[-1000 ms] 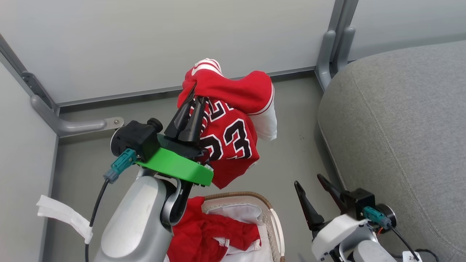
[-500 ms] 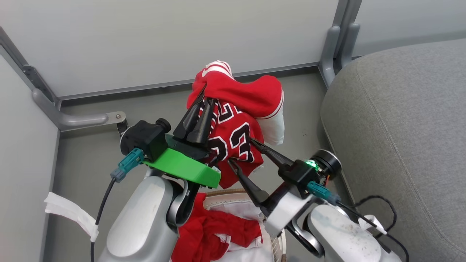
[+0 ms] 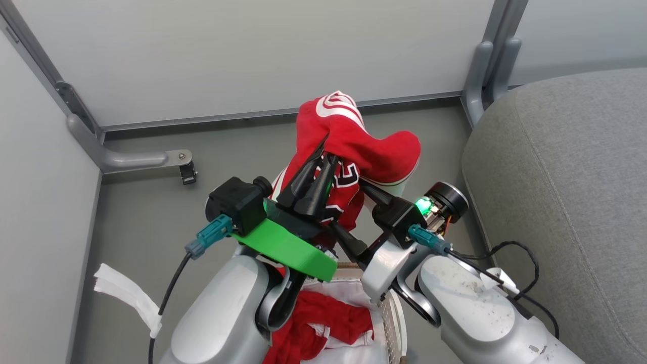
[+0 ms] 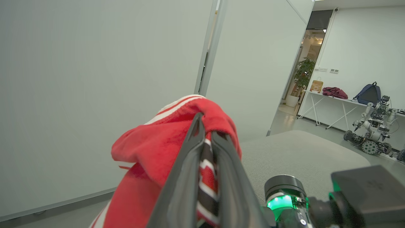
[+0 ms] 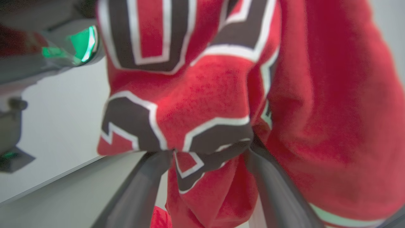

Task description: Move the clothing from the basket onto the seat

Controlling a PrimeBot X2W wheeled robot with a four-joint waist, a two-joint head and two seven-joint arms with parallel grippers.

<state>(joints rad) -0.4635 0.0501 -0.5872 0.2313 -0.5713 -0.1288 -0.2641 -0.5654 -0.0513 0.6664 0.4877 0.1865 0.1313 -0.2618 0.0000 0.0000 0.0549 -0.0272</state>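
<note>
Clothing in two places: part aloft, part down in the basket, none on the seat.

Seat [image 3: 556, 177]: big grey cushion off to the right, rounded corner nearest, top bare. Well apart from the cloth, yet near enough, by the look of it, for a swing of the arms to the right.

Basket [image 3: 390, 323]: low at the bottom of the head view, tucked between the two forearms, on the grey floor [image 3: 151, 217]. Inside: a plain red piece [image 3: 323, 323] crumpled on the white lining [image 3: 349, 290], not yet picked up.

Jersey [image 3: 354, 141]: up clear above the basket, bunched and draped over the left gripper [image 3: 329, 154], striped trim on top, black-and-white numbers hanging below. Held high, probably, to keep the hem free of the basket rim ahead of the carry across.

Left fingers [image 4: 185, 171]: pressed together, clamped on a fold of the jersey close under the striped trim.

Right gripper [image 5: 205, 152]: poised under the hanging part, fingers apart, one on either side of a dangling fold by the numbers, not closed on it. Likely there for a second hold, to share the weight and guard the loose end against dragging or slipping on the way to the seat.
</note>
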